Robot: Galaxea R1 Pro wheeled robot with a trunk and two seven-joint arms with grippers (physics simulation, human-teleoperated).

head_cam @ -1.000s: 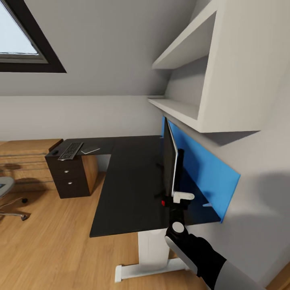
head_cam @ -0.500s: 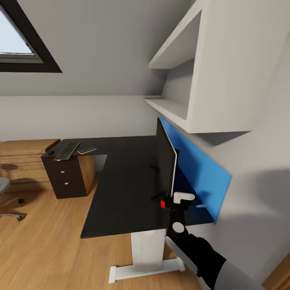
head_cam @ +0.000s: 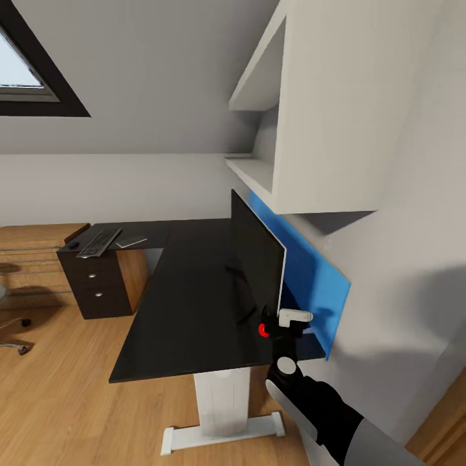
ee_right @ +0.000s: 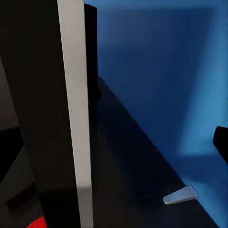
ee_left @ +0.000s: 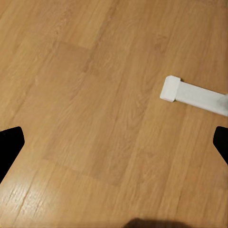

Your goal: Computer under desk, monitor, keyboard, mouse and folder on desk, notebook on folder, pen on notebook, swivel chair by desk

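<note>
On the black L-shaped counter [head_cam: 194, 291] the monitor [head_cam: 255, 259] stood upright, just before the blue back panel [head_cam: 304, 272]. Against its near lower corner, by the red dot [head_cam: 263, 330], sat the right hand [head_cam: 285, 323]; whether it gripped the edge I cannot tell. At the counter's far end lay the keyboard [head_cam: 98, 242] with the mouse [head_cam: 74, 244] beside it. Over the wood floor [ee_left: 95, 95] hung the left hand [ee_left: 114, 142], fingers spread wide.
</note>
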